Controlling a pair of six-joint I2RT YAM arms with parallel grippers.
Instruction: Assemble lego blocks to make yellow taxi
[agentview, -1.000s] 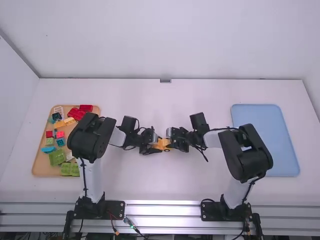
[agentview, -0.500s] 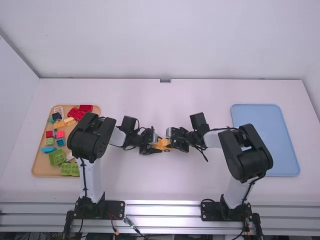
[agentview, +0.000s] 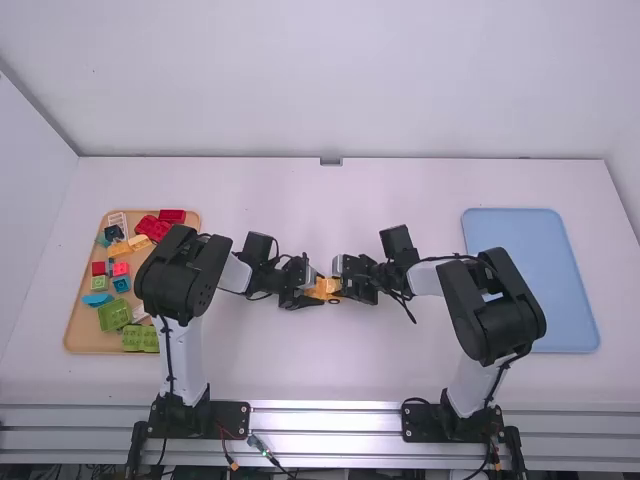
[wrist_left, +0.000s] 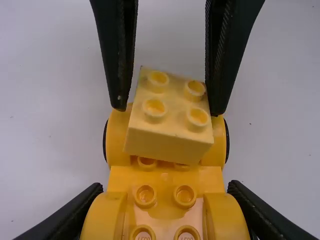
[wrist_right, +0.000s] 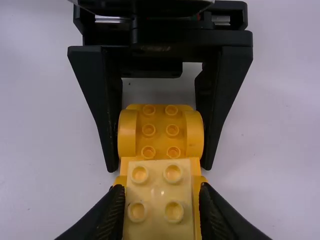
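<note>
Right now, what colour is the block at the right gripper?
The block is pale yellow; the left wrist view shows it best.

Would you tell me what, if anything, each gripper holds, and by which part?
The left gripper holds the yellow base by its rounded sides. The right gripper straddles the pale yellow block; whether it grips is unclear.

Inspected from the high view: my left claw (agentview: 318, 290) and my right claw (agentview: 342, 287) face each other near the table's (agentview: 400, 185) middle, yellow blocks (agentview: 326, 289) between them. Toward the table's left edge, a tan tray (agentview: 84, 338): red blocks (agentview: 172, 216) by its far right corner, a ladder (agentview: 118, 224) near its far left corner, a green block (agentview: 140, 339) at its near edge. Toward the table's right edge, a blue tray (agentview: 530, 280).
</note>
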